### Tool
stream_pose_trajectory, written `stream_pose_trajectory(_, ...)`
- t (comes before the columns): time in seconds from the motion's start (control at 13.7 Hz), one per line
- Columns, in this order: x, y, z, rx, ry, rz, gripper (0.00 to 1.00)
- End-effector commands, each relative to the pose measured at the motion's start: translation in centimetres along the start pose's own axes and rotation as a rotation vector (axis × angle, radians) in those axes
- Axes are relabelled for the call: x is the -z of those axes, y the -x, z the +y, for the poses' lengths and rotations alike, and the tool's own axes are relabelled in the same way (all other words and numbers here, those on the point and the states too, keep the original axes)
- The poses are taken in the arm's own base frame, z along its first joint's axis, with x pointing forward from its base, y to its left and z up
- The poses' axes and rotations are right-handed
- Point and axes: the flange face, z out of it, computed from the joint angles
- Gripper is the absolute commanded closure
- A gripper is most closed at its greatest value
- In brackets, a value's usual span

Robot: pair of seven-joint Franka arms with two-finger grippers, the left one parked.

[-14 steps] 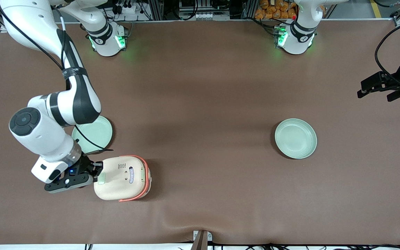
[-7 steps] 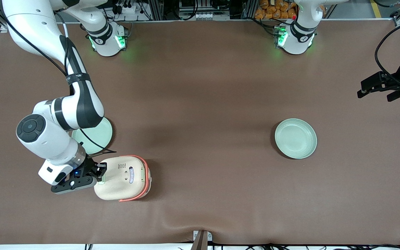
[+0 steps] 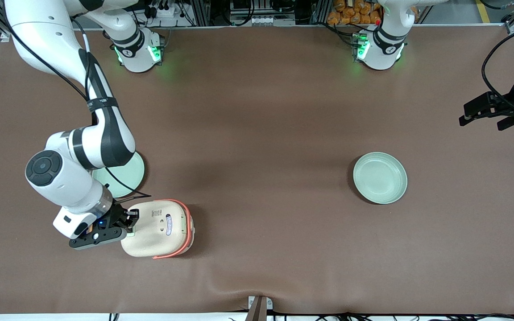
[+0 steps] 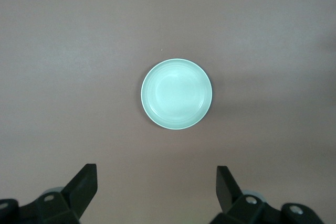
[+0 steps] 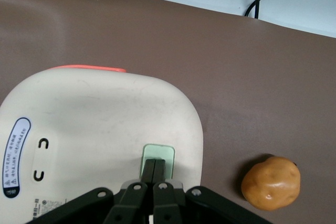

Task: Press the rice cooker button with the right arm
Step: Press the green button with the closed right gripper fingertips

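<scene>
gripper (image 5: pixel 156 174) of the right arm (image 3: pixel 67 178) has its jaws pressed together, tips resting on the button (image 5: pixel 158 159) at the edge of the rice cooker (image 3: pixel 158 228). the cooker stands on the brown bench (image 3: pixel 266 133) toward the working arm's end, a small orange-brown potato (image 5: pixel 271 182) near it.

We see our gripper (image 3: pixel 128 221) over the button (image 5: pixel 158 157) on the rice cooker (image 3: pixel 159 228), a potato (image 5: pixel 271 182) beside it.
</scene>
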Motion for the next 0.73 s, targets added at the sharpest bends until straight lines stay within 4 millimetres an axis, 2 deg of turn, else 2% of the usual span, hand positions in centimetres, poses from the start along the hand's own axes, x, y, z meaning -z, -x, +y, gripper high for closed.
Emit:
stream_pose_trajectory(0.0,-1.4,0.6,0.3,-0.008,-0.014,-0.015,1.0)
stream_pose_trajectory(0.44,-2.1,0.8,0.7,-0.011,-0.012,-0.025,1.0)
stream_pose_trajectory(0.66,-3.0,1.1,1.0,-0.013,-0.011,-0.038,1.0)
